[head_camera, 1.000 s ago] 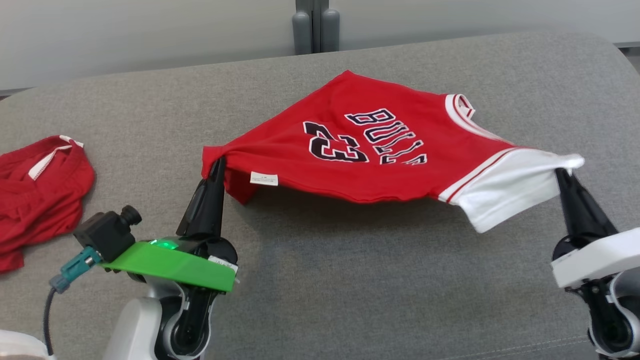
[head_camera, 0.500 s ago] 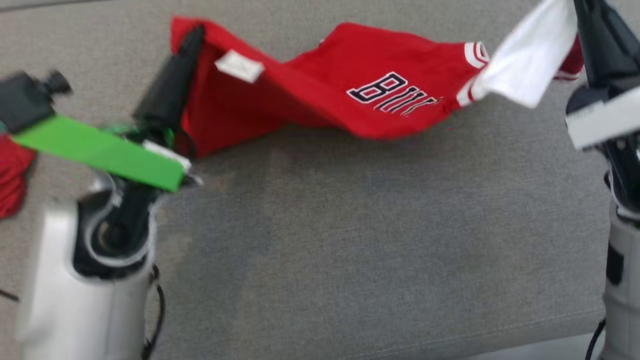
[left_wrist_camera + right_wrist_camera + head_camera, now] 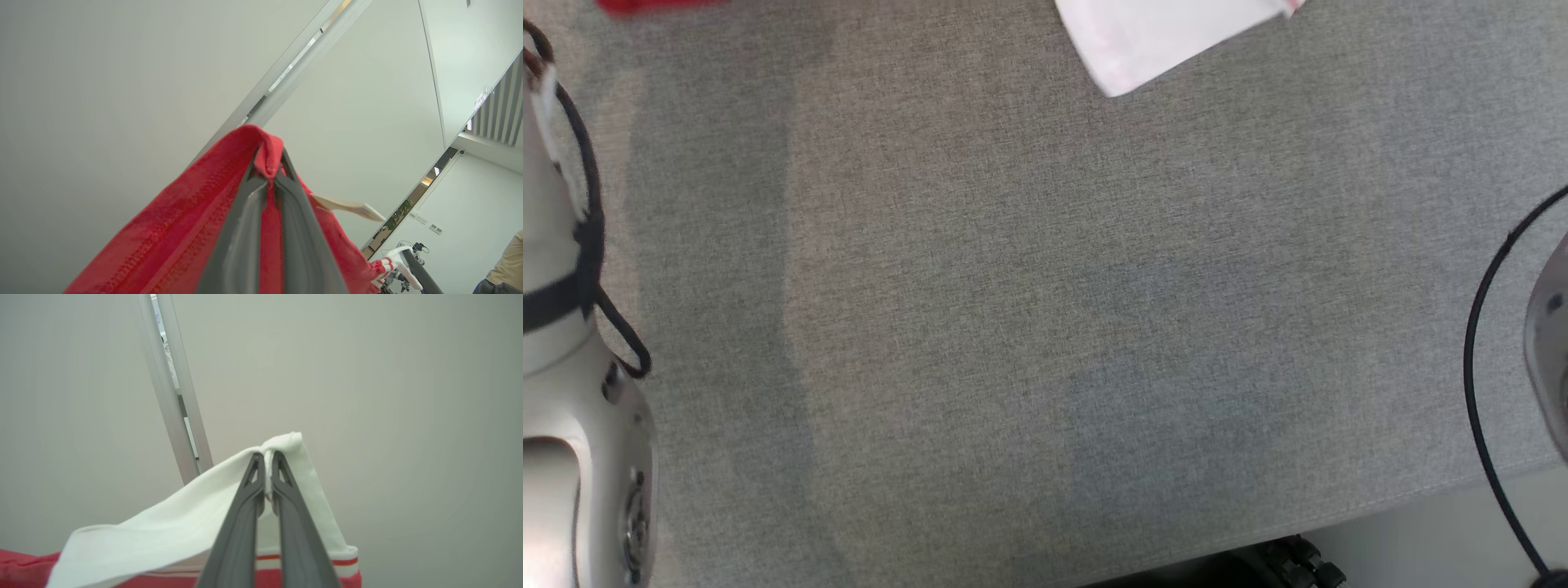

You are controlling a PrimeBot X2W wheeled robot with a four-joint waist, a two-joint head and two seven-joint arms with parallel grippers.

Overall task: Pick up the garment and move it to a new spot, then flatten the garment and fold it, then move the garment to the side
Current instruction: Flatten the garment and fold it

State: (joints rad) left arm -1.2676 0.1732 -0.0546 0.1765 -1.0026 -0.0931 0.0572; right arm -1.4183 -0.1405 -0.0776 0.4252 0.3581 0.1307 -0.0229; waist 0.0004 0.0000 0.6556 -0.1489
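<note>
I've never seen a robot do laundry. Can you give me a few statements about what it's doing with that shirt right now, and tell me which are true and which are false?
1. The left end effector is shut on a red part of the jersey. True.
2. The right end effector is open and holds nothing. False: it is shut on the jersey's white sleeve.
3. The jersey lies spread flat on the grey fabric surface. False: it hangs from both end effectors, which point up towards the wall.
4. A red stripe runs where the white sleeve meets the red body. True.
</note>
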